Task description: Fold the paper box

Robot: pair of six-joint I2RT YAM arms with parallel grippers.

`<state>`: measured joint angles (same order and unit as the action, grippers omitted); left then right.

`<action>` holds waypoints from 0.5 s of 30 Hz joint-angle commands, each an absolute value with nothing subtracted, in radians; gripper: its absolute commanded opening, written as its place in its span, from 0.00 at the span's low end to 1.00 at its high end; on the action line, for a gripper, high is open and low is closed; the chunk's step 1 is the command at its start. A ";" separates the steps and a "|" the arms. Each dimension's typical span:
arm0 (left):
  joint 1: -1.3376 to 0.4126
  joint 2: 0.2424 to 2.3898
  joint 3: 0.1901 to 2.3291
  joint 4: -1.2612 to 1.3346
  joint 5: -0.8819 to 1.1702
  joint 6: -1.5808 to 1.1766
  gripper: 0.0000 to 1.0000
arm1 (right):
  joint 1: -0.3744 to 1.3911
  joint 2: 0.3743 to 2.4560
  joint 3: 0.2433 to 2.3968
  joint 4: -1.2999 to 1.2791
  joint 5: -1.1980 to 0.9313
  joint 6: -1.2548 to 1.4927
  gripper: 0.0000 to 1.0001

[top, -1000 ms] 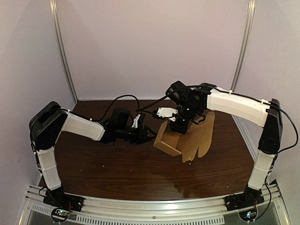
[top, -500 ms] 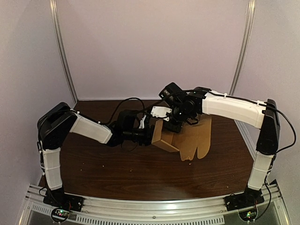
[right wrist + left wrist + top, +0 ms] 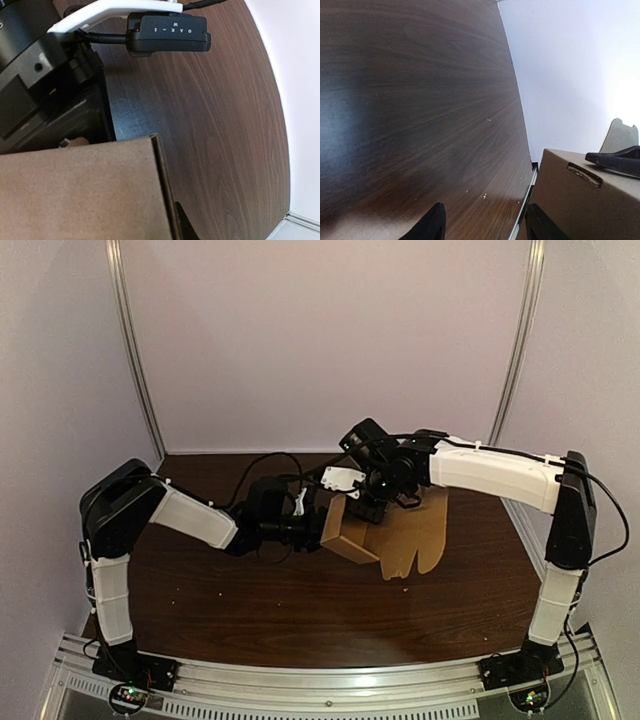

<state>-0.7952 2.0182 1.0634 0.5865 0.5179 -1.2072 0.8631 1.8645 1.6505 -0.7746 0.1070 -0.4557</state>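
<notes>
Paper box sits mid-counter, half-formed, and both arms have closed in on it! Starting left: the left arm has swung right in the last second. The left fingers, which were already close to the cardboard, are now right up against the box's left wall. They're spread wide with nothing between them, one tip just beside the brown panel. The box itself has nudged slightly leftward to meet them. Above it, the right arm has leaned in too. One of the right fingers lies along the top edge by a slot, but whether the pair is pinching cardboard I cannot tell. Further right, the unfolded flaps fan out, not yet tucked. My read: the left braces, the right is set to work a panel, and the fold is only partly done. Underneath, the counter is dark wood grain with a few pale specks. Plain pale walls and metal uprights close in the booth.
</notes>
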 commanded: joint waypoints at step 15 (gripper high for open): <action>-0.713 1.698 1.037 -0.197 0.056 -0.636 0.63 | 0.894 2.046 1.766 -1.101 -0.133 -0.678 0.21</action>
